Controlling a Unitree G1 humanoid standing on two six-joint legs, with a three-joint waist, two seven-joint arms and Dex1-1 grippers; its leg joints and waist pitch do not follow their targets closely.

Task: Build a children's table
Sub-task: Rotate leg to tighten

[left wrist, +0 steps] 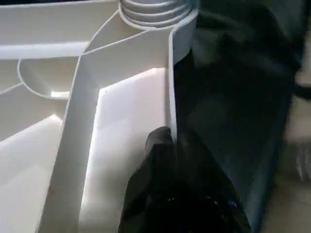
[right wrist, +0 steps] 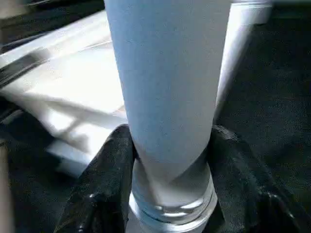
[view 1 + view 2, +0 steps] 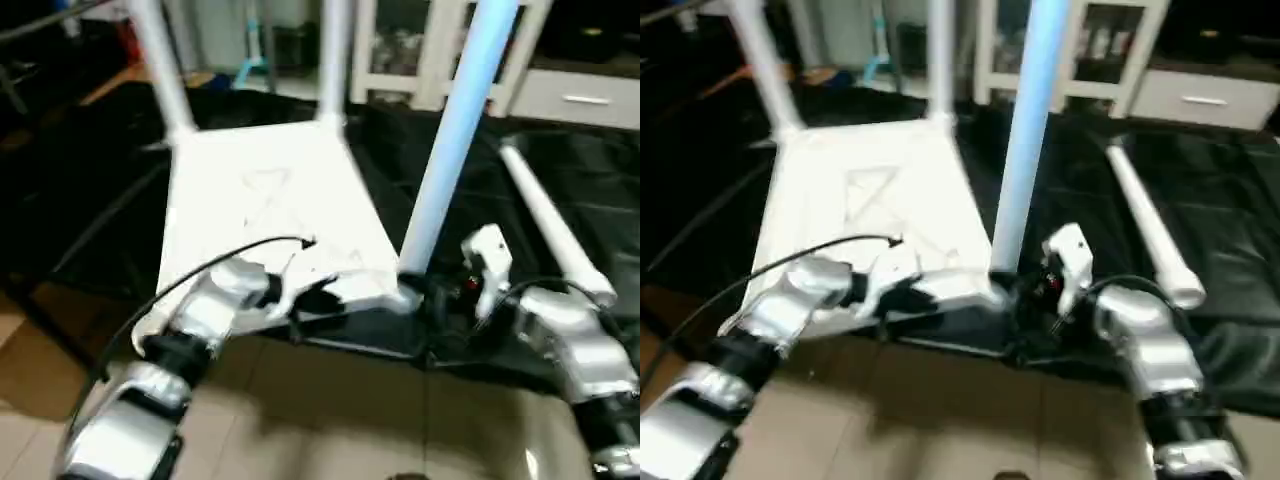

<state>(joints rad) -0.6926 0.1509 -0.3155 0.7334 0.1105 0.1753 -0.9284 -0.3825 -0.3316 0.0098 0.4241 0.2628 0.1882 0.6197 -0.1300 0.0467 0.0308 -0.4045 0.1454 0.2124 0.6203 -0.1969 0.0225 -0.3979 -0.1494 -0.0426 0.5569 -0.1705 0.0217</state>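
The children's table top [image 3: 270, 215] lies upside down on a black sheet [image 3: 590, 190] spread over a raised work table, its ribbed underside facing up. Three tubular legs are seen standing in corner sockets: two at the far corners, the far left leg [image 3: 165, 70] and the far right leg [image 3: 335, 60], and one, the near right leg [image 3: 455, 140], at the near right corner. A fourth leg [image 3: 555, 225] lies loose on the sheet, well apart to the right of the top.

The top is judged to be light, stiff moulded plastic, likely to slide on the glossy sheet when a leg is turned, so it is best steadied at its thin upright rim. The legs are judged light, rigid and smooth, somewhat slippery under a twisting grip; the best hold for turning is low, just above the threaded collar [image 2: 170, 208], where leverage on the socket is least.

The left hand [image 1: 170, 160] is clenched on the top's near rim, one finger inside the wall and one outside, close to the threaded base of the near right leg [image 1: 150, 12]. In the head views it rests at the near edge, between the unfilled near left corner and the near right corner.

The right hand [image 2: 170, 160] is closed around the near right leg just above its collar, a black finger [image 2: 104, 174] pressed against each side of the tube. The leg rises upright between the fingers, and the top lies beside this hand, toward the robot's left.
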